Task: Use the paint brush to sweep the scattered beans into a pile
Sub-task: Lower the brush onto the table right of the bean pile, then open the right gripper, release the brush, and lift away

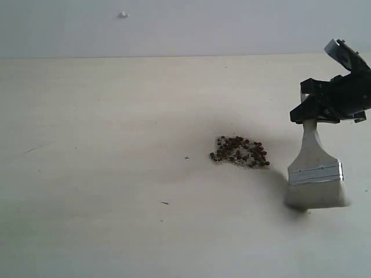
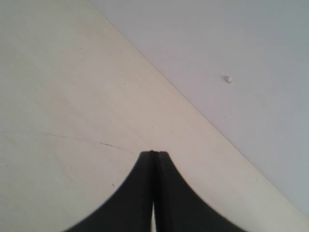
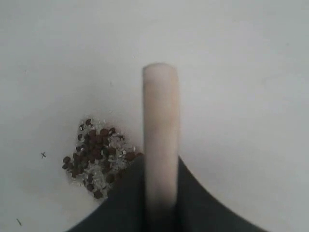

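The beans (image 1: 240, 152) lie in one tight cluster mid-table, dark reddish-brown with fine whitish grains mixed in; the right wrist view shows them as beans (image 3: 95, 155) beside the black fingers. My right gripper (image 1: 313, 116) is shut on the paint brush (image 1: 316, 174) by its cream handle. The brush stands upright to the right of the pile, its silver ferrule and whitish bristles down on the table, a short gap from the beans. In the right wrist view the paint brush (image 3: 160, 130) handle runs between the jaws of the right gripper (image 3: 161, 166). My left gripper (image 2: 154, 153) is shut on nothing, over bare table.
The pale table (image 1: 104, 174) meets a light wall along its far edge. A small white speck (image 1: 123, 14) sits on the wall. Faint dark marks (image 1: 164, 202) dot the table left of the pile.
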You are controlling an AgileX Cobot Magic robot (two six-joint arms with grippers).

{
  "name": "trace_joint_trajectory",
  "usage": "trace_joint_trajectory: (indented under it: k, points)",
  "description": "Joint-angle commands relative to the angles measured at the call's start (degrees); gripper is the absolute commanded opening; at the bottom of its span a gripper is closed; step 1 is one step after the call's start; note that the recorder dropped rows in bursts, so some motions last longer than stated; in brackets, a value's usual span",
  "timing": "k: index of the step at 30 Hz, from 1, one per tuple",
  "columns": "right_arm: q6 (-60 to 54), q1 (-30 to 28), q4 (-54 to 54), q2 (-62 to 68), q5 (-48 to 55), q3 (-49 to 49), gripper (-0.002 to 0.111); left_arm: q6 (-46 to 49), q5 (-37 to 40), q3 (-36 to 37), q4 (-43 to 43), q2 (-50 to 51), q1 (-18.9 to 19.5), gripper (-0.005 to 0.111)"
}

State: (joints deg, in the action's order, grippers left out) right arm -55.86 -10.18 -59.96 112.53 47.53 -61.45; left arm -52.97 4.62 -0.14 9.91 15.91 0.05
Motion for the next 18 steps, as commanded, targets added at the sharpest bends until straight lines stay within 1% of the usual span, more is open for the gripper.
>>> trace_joint_trajectory:
  k: [1, 3, 5, 9, 14, 18]
  points:
    - [-0.3, -0.3, -0.4, 2.7, -2.6, -0.3, 0.0, 0.4, 0.0, 0.1, -0.3, -0.4, -0.1, 0.0]
    - [-0.3, -0.3, -0.5, 2.8, -4.5, -0.3, 0.001, 0.4, 0.0, 0.1, -0.3, -0.4, -0.1, 0.0]
    - [-0.3, -0.3, -0.5, 2.8, -5.6, -0.3, 0.004, 0.4, 0.0, 0.1, -0.3, -0.4, -0.1, 0.0]
    - [0.2, -0.3, -0.5, 2.8, -8.5, -0.3, 0.018, 0.4, 0.0, 0.1, -0.3, -0.4, -0.1, 0.0]
    - [1.7, -0.3, -0.5, 2.8, -12.2, -0.3, 0.032, 0.4, 0.0, 0.1, -0.3, -0.4, -0.1, 0.0]
    - [2.3, -0.3, -0.5, 2.7, -14.8, -0.3, 0.036, 0.4, 0.0, 0.1, -0.3, -0.4, -0.1, 0.0]
